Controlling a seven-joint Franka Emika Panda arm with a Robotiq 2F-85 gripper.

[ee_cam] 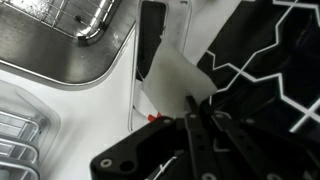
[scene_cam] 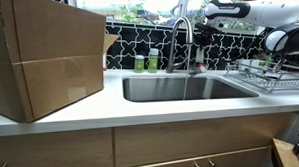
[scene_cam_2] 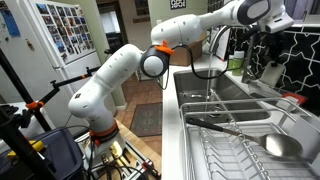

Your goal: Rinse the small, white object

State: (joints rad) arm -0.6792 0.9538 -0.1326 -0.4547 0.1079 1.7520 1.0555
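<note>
Wrist view: gripper (ee_cam: pixel 190 108) beside sink (ee_cam: pixel 72 62) (wire grid (ee_cam: pixel 85 15) inside).

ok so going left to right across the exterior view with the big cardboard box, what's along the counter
cardboard box -> green bottles -> faucet -> dish rack

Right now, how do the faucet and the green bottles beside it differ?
The faucet is tall and arched; the green bottles are short and upright. The faucet is shiny chrome; the green bottles are plain green. Both stand behind the sink basin, against the tiled wall.
</note>
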